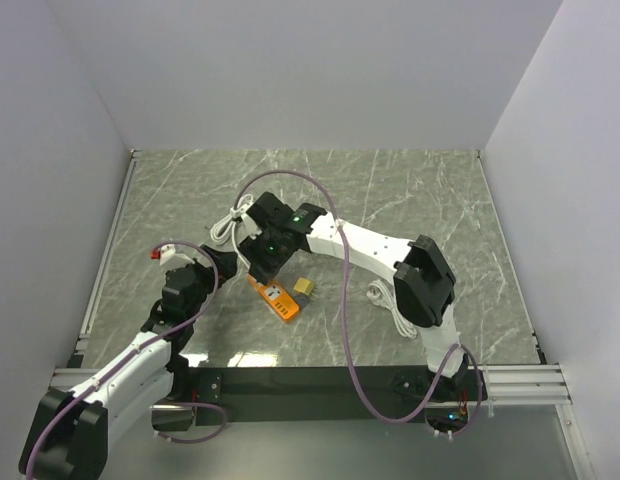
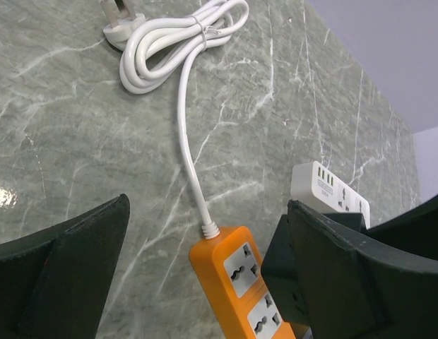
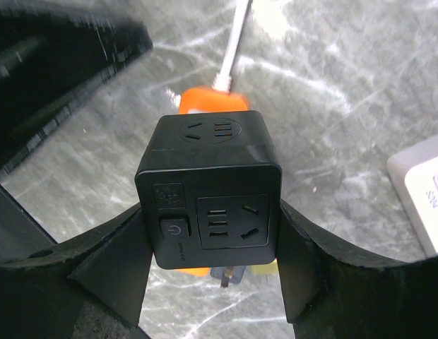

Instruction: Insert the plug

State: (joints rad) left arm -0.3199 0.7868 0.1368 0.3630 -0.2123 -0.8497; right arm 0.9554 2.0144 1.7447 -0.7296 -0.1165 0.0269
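An orange power strip (image 1: 277, 298) lies flat on the marble table, sockets up; its end with two sockets shows in the left wrist view (image 2: 241, 279). My right gripper (image 1: 262, 260) is shut on a black cube plug adapter (image 3: 212, 187) and holds it just above the strip's cable end (image 3: 205, 101), with a metal prong (image 3: 225, 277) showing below the cube. The cube's side also shows in the left wrist view (image 2: 293, 258). My left gripper (image 1: 216, 266) is open and empty, low over the table just left of the strip, with its fingers (image 2: 63, 275) short of the strip's end.
The strip's white cable (image 2: 185, 120) runs to a tied coil and a white plug (image 2: 120, 30) at the back. A white USB power strip (image 2: 328, 187) lies beyond the cube. A small tan block (image 1: 304, 288) sits right of the orange strip. Another white cable coil (image 1: 382, 297) lies by the right arm.
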